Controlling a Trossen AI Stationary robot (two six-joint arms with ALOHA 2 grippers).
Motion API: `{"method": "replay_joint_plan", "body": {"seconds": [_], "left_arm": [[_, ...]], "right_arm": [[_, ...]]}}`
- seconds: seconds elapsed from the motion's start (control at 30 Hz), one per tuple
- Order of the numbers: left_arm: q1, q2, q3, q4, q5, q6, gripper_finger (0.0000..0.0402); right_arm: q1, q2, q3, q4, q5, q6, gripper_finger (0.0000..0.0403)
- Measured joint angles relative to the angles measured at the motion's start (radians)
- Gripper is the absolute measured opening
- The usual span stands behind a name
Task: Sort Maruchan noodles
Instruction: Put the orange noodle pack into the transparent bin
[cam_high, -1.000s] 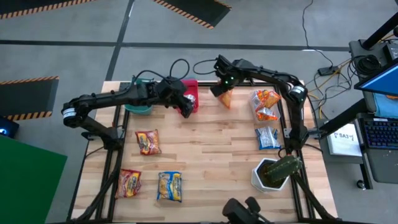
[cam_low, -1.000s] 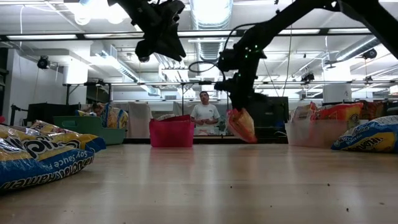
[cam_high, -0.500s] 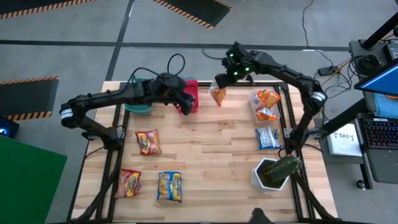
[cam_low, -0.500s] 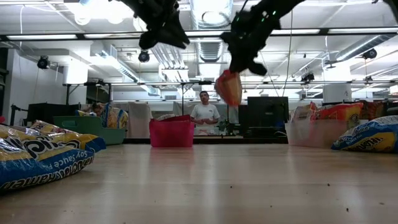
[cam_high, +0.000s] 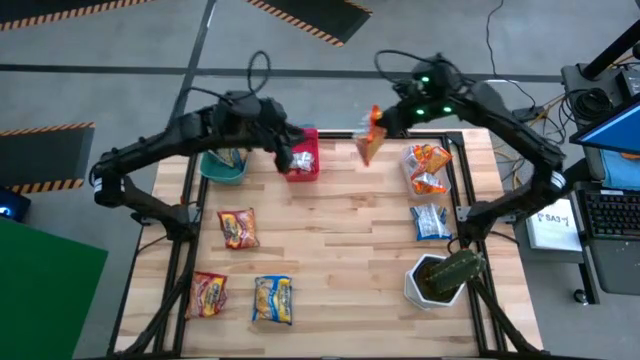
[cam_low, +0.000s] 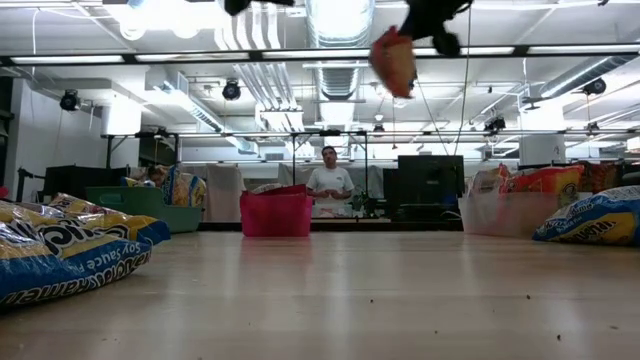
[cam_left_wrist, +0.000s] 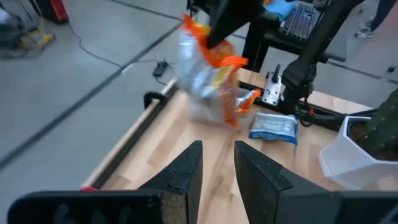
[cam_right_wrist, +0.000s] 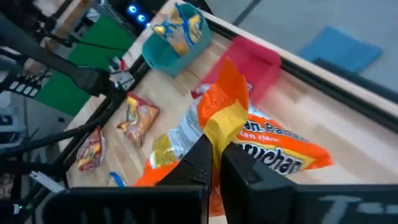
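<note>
An orange noodle packet (cam_high: 368, 141) hangs high above the table's far edge, and my right gripper (cam_high: 384, 120) is shut on it. The low view has the packet (cam_low: 393, 60) near its top, and the left wrist view shows it (cam_left_wrist: 208, 81) too. My left gripper (cam_high: 290, 156) hovers above the pink bin (cam_high: 304, 158), fingers (cam_left_wrist: 186, 171) a little apart with nothing between them. Two red packets (cam_high: 238, 228) (cam_high: 209, 294) and a yellow-and-blue one (cam_high: 272, 299) lie flat on the table's left half. My right gripper (cam_right_wrist: 214, 146) pinches the orange packet's crimped end (cam_right_wrist: 224, 115) between its two fingers; that end sticks out past them. The fingers slant downward from the table's far right. The packet hangs tilted below them, lifted well clear of the table.
A teal bin (cam_high: 222, 164) with packets in it stands left of the pink bin. Orange packets (cam_high: 428, 158) and a silver-and-blue one (cam_high: 431, 221) lie along the right edge. A white pot with a plant (cam_high: 440, 276) stands at the near right. A person (cam_low: 328, 186) stands beyond the table.
My right gripper has risen steeply with the orange packet, from just above the table to high over the far edge, with the packet swinging beneath it. My left gripper has also risen above the pink bin, leaving the low view's top edge.
</note>
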Motion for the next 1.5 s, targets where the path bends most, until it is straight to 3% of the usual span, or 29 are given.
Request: {"method": "replay_joint_plan", "body": {"seconds": [0.3,0.53,0.77,0.97,1.07,1.17,1.27,1.4,1.5], "left_arm": [[0.003,-0.019,0.086,-0.012,-0.141,0.113,0.0076],[0.003,0.001,0.073,0.075,-0.084,0.087,0.0076],[-0.002,0.036,0.014,0.267,0.153,0.029,0.0076],[0.004,0.073,-0.09,0.679,0.281,-0.11,0.0085],[0.021,0.091,-0.098,0.778,0.353,-0.175,0.0111],[0.025,0.102,-0.098,0.798,0.365,-0.197,0.0149],[0.023,0.106,-0.098,0.792,0.321,-0.173,0.0193],[0.025,0.106,-0.098,0.766,0.169,-0.143,0.0249],[0.034,0.106,-0.094,0.749,0.128,-0.138,0.028]], "right_arm": [[-0.123,-0.084,-0.001,-0.399,0.07,-0.003,0.0008],[-0.125,-0.115,-0.022,-0.358,0.022,-0.065,0.0009],[-0.098,-0.205,-0.141,0.034,-0.31,-0.106,0.0009],[-0.037,-0.23,-0.284,0.618,-0.489,0.057,0.0009],[-0.013,-0.205,-0.333,0.935,-0.574,0.183,0.0009],[-0.003,-0.167,-0.369,1.18,-0.544,0.317,0.0009],[0.0,-0.119,-0.377,1.317,-0.472,0.418,0.0009],[0.001,-0.07,-0.362,1.332,-0.422,0.457,0.0009],[0.005,-0.041,-0.36,1.332,-0.361,0.462,0.0009]]}}
